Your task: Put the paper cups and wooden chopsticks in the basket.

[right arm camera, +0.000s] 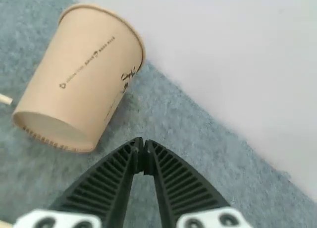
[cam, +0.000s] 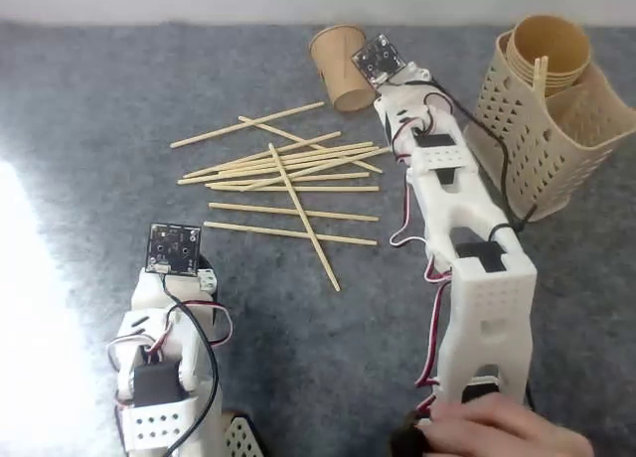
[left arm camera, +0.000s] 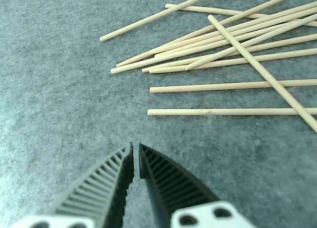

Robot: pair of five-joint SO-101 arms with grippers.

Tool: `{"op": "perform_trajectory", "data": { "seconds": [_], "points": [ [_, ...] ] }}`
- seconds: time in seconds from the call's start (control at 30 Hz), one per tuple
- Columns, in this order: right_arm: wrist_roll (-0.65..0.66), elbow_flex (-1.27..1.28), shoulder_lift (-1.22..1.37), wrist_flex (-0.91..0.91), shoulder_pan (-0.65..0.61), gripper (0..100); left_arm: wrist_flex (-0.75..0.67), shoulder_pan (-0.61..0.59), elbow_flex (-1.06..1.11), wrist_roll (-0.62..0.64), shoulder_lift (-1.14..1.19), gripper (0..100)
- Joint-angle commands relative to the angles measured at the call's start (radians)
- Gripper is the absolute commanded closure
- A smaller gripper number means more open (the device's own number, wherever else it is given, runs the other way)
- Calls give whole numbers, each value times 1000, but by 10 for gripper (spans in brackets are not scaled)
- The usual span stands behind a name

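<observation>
A brown paper cup lies on its side at the back of the grey mat, seen close in the right wrist view as the cup. My right gripper is shut and empty just beside it; the right arm stretches toward the cup. Several wooden chopsticks lie scattered mid-mat, chopsticks ahead of my left gripper, which is shut and empty. The left arm sits near the front left. The beige basket at back right holds stacked cups and a few chopsticks.
A person's hand rests at the base of the right arm at the front edge. The grey mat ends at a white surface just behind the lying cup.
</observation>
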Motion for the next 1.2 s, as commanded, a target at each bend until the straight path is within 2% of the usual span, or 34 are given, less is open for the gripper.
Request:
{"op": "perform_trajectory", "data": {
  "seconds": [0.0, 0.13, 0.4, 0.87, 1.03, 1.17],
  "points": [
    [-6, -17, 19, -148, -7, 991, -2, 6, -8, -12, -14, 985],
    [-8, -61, 114, -259, -5, 991, -3, 6, -8, -12, -14, 985],
    [-8, -71, 185, -335, -4, 991, -5, 6, -8, -11, -14, 985],
    [5, 12, 183, -332, -5, 991, -6, 17, -8, -11, -14, 985],
    [107, 54, 179, -337, 12, 991, -2, 35, -8, -12, -14, 985],
    [112, 183, 77, -337, -4, 991, -2, 37, -8, -12, -14, 985]
  ]
}}
